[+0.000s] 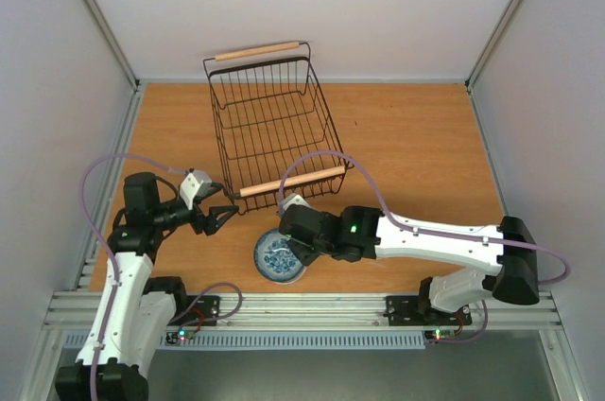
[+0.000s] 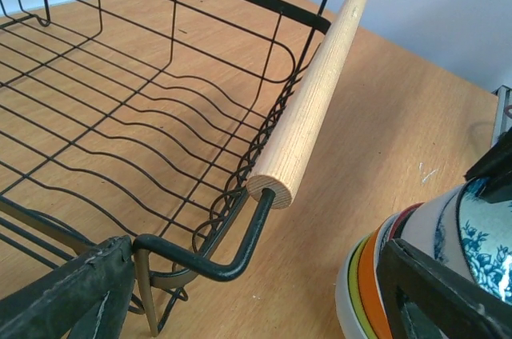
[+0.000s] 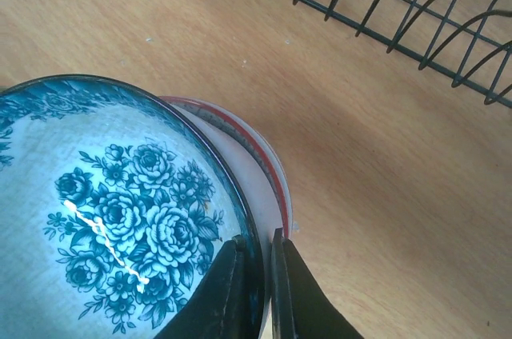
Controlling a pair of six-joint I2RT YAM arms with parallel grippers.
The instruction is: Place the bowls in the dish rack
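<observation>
Wooden tabletop [image 1: 406,155] holds the stack [image 2: 364,275]; right fingers [image 3: 302,301] pinch the blue-and-white bowl [image 3: 120,219] by its rim, left fingers [image 2: 64,295] open, empty. Grasp step, I judge; next I lift toward the dish rack [image 1: 312,177] beyond them.

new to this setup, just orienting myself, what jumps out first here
The blue-and-white bowl, topping a stack of bowls near the table's front edge, stands out, with the right gripper pinching its rim. Behind it sits the black wire dish rack, holding no bowls. The left gripper hangs open beside the rack's near wooden handle.
</observation>
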